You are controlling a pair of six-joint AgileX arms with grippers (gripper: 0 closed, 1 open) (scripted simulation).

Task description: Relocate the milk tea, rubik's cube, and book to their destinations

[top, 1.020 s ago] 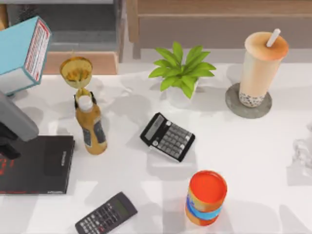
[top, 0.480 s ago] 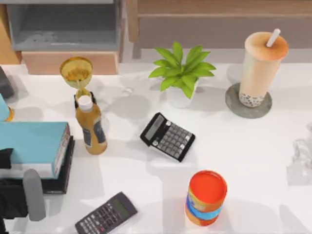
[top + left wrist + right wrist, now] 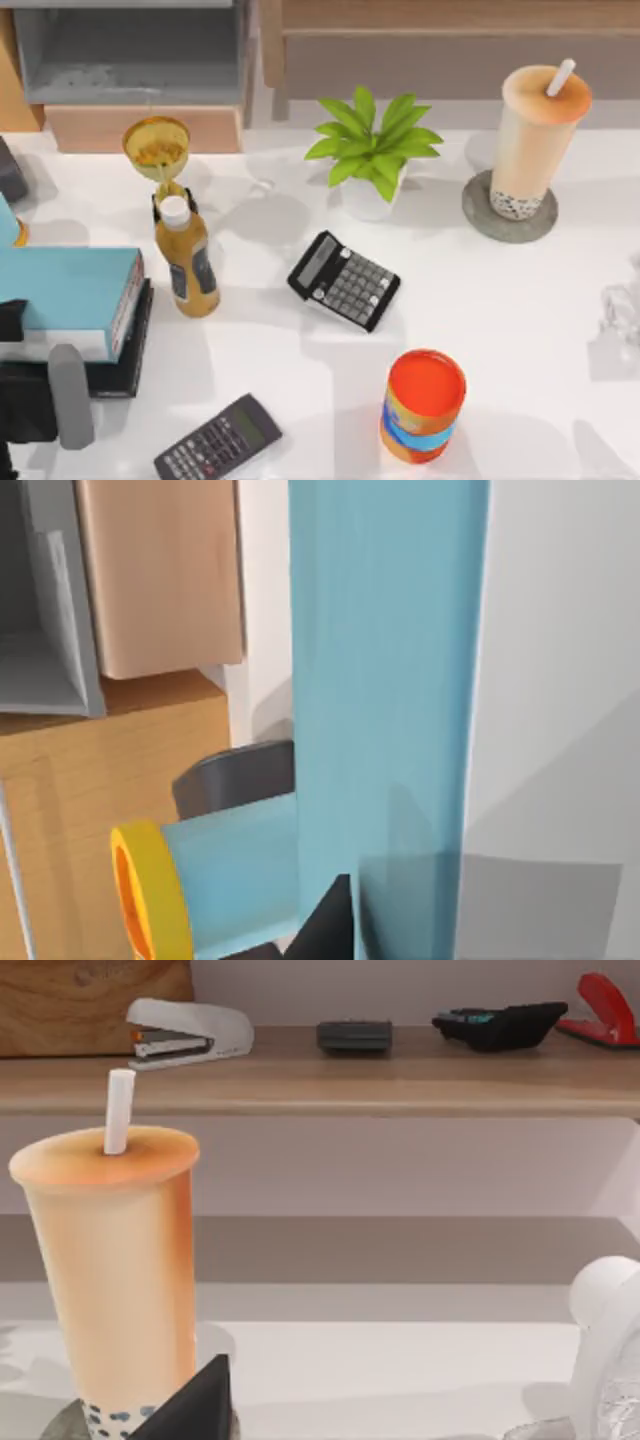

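The light-blue book [image 3: 62,290] lies flat on the thin black book [image 3: 118,372] at the worktop's [image 3: 500,300] left edge, our left gripper [image 3: 40,400] beside it; we cannot tell how its jaws stand. If it lets go, it should pull away level so the stack stays put. One milk tea [image 3: 535,135] stands on its coaster [image 3: 480,215] at far right. We count two calculators [image 3: 343,281].

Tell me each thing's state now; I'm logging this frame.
Book: flat on the black book, left side.
Milk tea: upright on a coaster, lidded, straw in.
Bottle: upright, capped.
Can: upright.
Calculator: face up.
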